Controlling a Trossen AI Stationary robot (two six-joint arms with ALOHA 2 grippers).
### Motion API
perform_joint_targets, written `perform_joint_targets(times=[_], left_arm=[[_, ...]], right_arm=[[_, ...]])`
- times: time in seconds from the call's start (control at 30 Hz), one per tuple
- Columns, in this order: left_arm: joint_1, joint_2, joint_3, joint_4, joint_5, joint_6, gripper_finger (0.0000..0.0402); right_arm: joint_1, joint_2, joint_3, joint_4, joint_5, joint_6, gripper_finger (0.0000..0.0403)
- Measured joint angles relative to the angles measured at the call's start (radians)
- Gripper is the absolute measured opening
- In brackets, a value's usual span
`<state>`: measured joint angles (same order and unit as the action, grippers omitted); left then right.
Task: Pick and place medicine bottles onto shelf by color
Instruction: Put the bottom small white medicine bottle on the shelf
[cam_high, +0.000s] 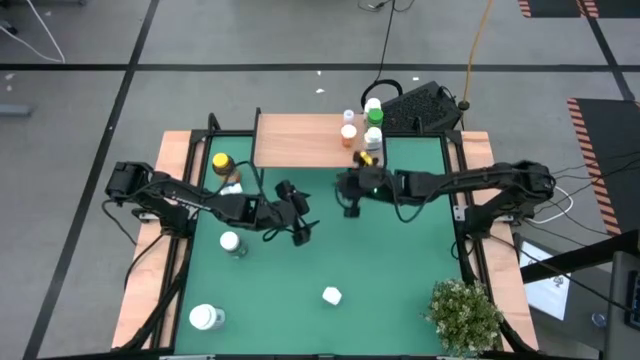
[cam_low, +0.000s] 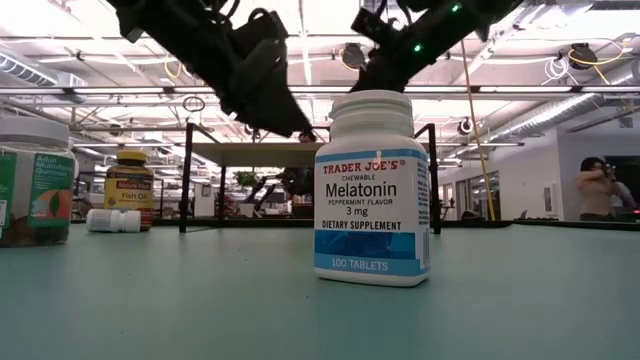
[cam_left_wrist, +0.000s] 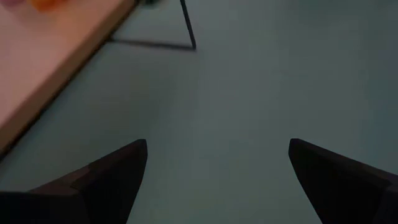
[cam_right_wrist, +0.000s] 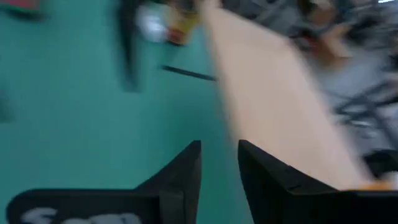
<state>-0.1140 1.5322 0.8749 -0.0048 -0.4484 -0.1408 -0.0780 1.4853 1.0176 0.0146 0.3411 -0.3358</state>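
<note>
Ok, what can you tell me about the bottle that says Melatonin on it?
The Melatonin bottle is a small white plastic pill bottle with a white screw cap, shut. Its white-and-blue label reads Trader Joe's, chewable, peppermint flavor, 3 mg, 100 tablets. It stands upright on the green table, alone, with nothing touching it; both arms hang farther back, above it.

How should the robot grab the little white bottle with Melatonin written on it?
The Melatonin bottle stands upright and alone on the green table, so probably best from straight above, fingers closing on opposite sides of its squarish body just under the white cap.
</note>
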Motion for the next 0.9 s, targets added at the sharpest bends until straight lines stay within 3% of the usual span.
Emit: perform_joint_targets(times=[0.13,0.3,0.43,0.57,0.73,0.9], left_arm=[[-0.02,0.0,0.0,-0.051,0.01,-0.027,0.0392],[-0.058,0.003,0.0,-0.04,0.184,-0.043,0.0392],[-0.13,0.055,0.0,0.029,0.319,0.005,0.0392],[-0.213,0.134,0.0,0.116,0.347,0.142,0.0392],[-0.267,0.242,0.0,0.233,0.348,0.252,0.0392],[-0.271,0.342,-0.001,0.39,0.424,0.33,0.0392]], right_arm=[[0.071,0.0,0.0,-0.069,-0.18,0.181,0.0139],[0.183,-0.001,-0.064,0.027,-0.395,0.349,0.0189],[0.3,0.001,-0.16,0.183,-0.397,0.358,0.0229],[0.367,0.004,-0.249,0.333,-0.341,0.366,0.0258],[0.384,0.005,-0.339,0.48,-0.232,0.369,0.0269],[0.365,0.005,-0.383,0.594,-0.211,0.368,0.0269]])
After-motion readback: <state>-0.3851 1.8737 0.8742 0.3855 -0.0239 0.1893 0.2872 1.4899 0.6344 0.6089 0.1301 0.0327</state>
